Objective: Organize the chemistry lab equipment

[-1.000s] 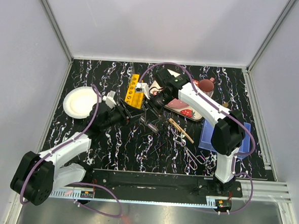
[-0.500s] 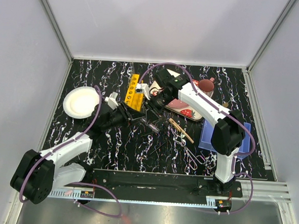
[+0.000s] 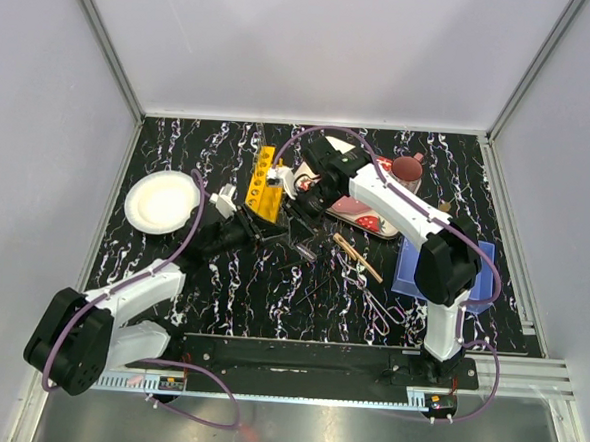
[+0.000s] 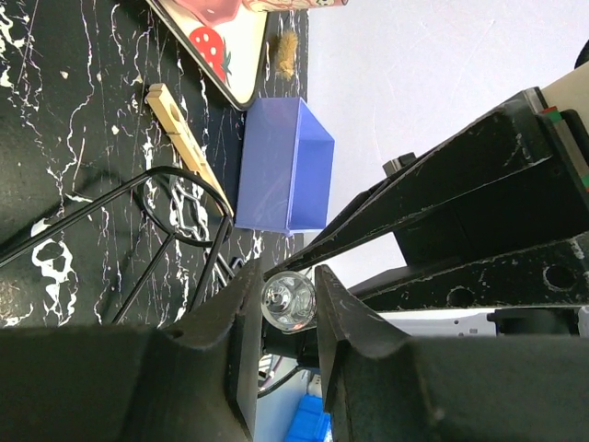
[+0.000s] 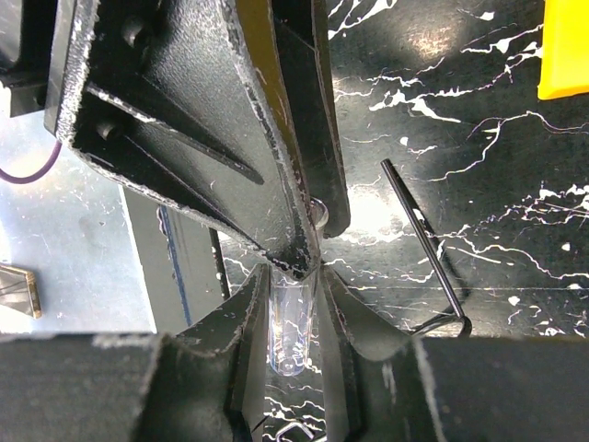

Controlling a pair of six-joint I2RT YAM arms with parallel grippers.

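Both grippers now pinch one tube (image 4: 288, 302): my left gripper (image 4: 288, 276) has just closed on it while the right gripper (image 5: 294, 293) holds it (a handover, I think), just near the rack (image 3: 264, 179).

Left claw (image 4: 287, 276) advanced (jaws narrowing) onto the glass tube (image 4: 288, 301).

Lab enclosure from above: black marble-look desk (image 3: 220, 307) w/ white veining, boxed in on 3 sides by plain pale-grey panels: back wall (image 3: 315, 52), left wall (image 3: 39, 145), right wall (image 3: 578, 178). Aluminium struts (image 3: 104, 41) run up the rear corners. Slotted metal rail (image 3: 526, 367) edges the desk's near side, w/ a brushed steel sheet (image 3: 362, 436) below it. Light soft & even.
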